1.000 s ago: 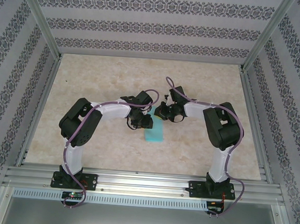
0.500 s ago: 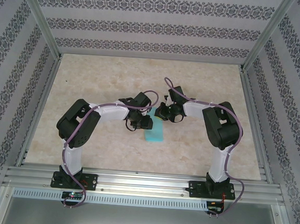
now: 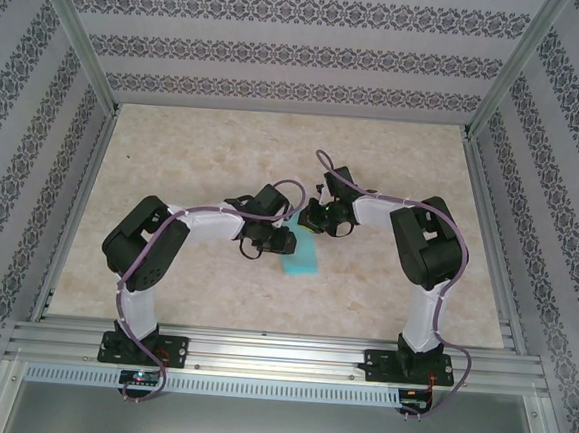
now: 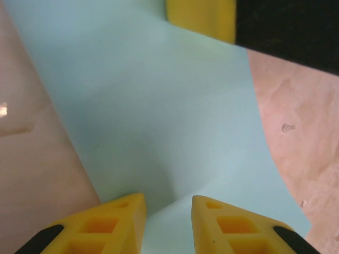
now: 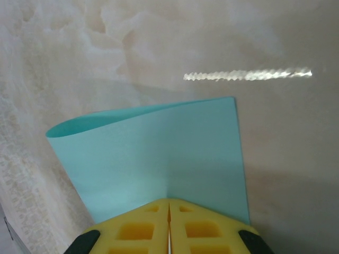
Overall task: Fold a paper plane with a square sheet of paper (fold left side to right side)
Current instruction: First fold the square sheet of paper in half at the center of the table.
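Note:
The square sheet of paper (image 3: 300, 263) lies folded in half, turquoise side up, as a narrow strip on the table between my two grippers. In the right wrist view the sheet (image 5: 159, 153) still bulges in a loose loop along its left edge. My right gripper (image 3: 315, 222) is shut, and its joined tips (image 5: 169, 200) rest on the strip's far end. Its yellow finger (image 4: 201, 18) shows at the top of the left wrist view. My left gripper (image 3: 271, 239) is open, and its tips (image 4: 168, 198) straddle a shallow ridge in the sheet (image 4: 159, 116).
The beige marbled table (image 3: 204, 150) surrounds the strip. Aluminium frame rails (image 3: 259, 353) run along the near edge and both sides, with patterned walls behind them.
My left arm has turned its gripper slightly, almost on the spot. The right gripper has stayed put, but the paper's near end has swung slightly to the right.

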You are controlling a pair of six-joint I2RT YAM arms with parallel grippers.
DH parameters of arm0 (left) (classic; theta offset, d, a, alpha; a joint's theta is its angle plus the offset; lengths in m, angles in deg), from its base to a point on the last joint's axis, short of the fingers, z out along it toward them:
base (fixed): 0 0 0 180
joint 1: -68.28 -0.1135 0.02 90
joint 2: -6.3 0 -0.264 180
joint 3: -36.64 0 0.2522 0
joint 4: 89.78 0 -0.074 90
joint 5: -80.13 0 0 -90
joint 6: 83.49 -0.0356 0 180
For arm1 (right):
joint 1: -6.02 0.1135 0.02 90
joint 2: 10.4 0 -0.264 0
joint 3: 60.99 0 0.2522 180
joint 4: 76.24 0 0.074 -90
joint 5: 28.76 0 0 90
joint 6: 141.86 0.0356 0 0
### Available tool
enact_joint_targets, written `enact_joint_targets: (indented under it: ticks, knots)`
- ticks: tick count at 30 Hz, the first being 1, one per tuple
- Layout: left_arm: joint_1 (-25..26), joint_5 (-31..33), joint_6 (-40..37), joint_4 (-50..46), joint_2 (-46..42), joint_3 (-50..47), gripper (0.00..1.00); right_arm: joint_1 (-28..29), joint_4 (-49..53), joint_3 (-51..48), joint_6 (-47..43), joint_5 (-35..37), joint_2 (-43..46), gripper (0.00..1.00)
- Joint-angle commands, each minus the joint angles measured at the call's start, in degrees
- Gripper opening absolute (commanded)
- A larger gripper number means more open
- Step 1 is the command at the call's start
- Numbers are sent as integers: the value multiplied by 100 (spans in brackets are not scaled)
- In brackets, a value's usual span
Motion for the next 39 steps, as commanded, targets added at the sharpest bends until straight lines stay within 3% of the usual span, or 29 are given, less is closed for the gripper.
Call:
enact_joint_targets:
  ticks: [1,39]
  knots:
    - [173,-301,-107,-316,-85,-301,32,43,404,-65,-142,524,-219,9]
    - [1322,-25,513,178,-364,-649,33,52,338,-261,-151,540,-193,9]
